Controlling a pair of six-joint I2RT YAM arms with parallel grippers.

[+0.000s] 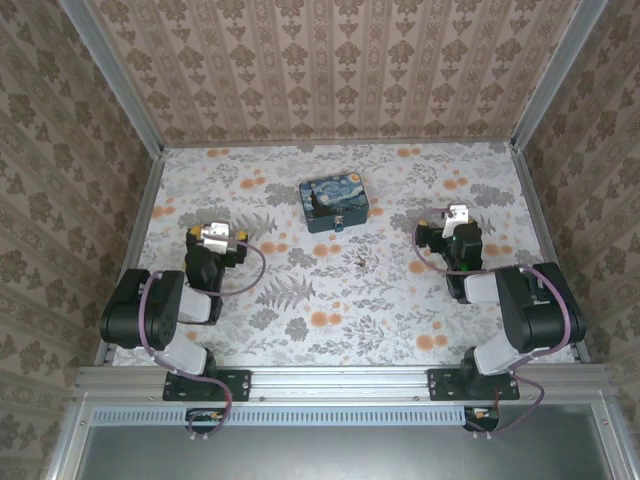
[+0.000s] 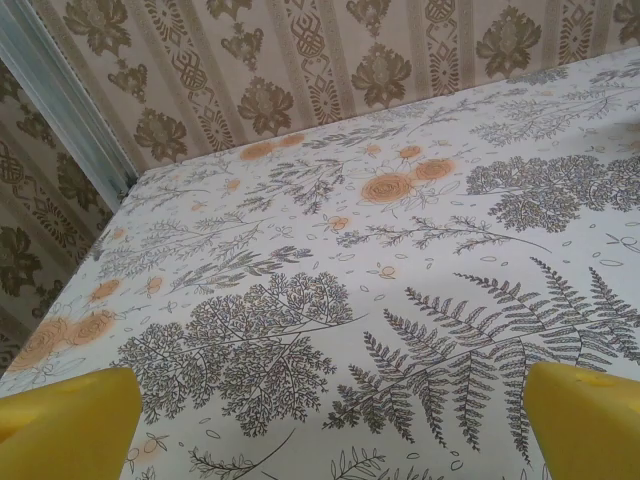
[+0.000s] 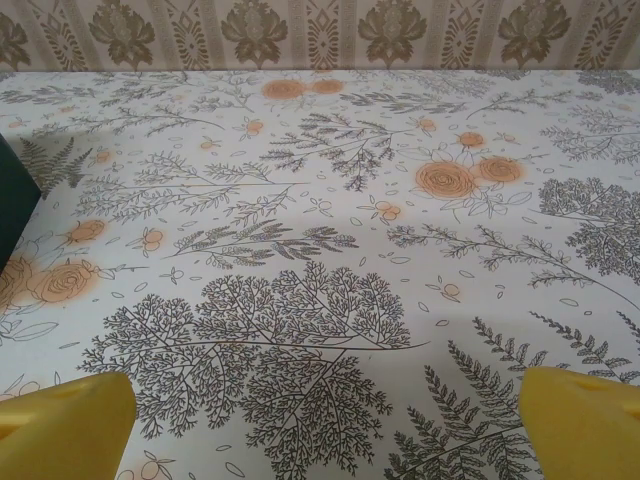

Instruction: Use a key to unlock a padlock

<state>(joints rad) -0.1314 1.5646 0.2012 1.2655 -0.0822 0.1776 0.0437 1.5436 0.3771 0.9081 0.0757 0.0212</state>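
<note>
1. Surface: a table w/ white fern-and-flower cloth. Walls in beige damask paper stand on three sides.
2. A painted blue box stands in the far-middle part of the table. The padlock seems to sit at the box's near side, touching it. It is too small to see the shackle or keyhole.
3. The key lies flat on the cloth, alone. It is near the box's near side but apart from it, approx. between the two arms.
4. The left gripper: in the left wrist view its yellow fingertips stand at the two bottom corners, spread wide, w/ only cloth between them.
5. The right gripper: same picture, fingertips spread wide, holding nothing. The dark edge at the left border of the right wrist view is prob. the box.
6. Relation that matters: both grippers point to the far wall, and the key is in front of neither. It lies sideways and a bit back toward the near edge, i.e. left of the right fingers and right of the left fingers.
7. Judgement: the right gripper looks somewhat nearer to the key, so it is the more natural one for the pick. It would need to swing inward and come back first. The left gripper could then steady the padlock.
8. Long axis of the key: cannot tell, too tiny in the top view. It decides how the fingers must be turned to close across it.
9. Risk: a thin flat piece on cloth is easy to push away instead of grasp.
</note>
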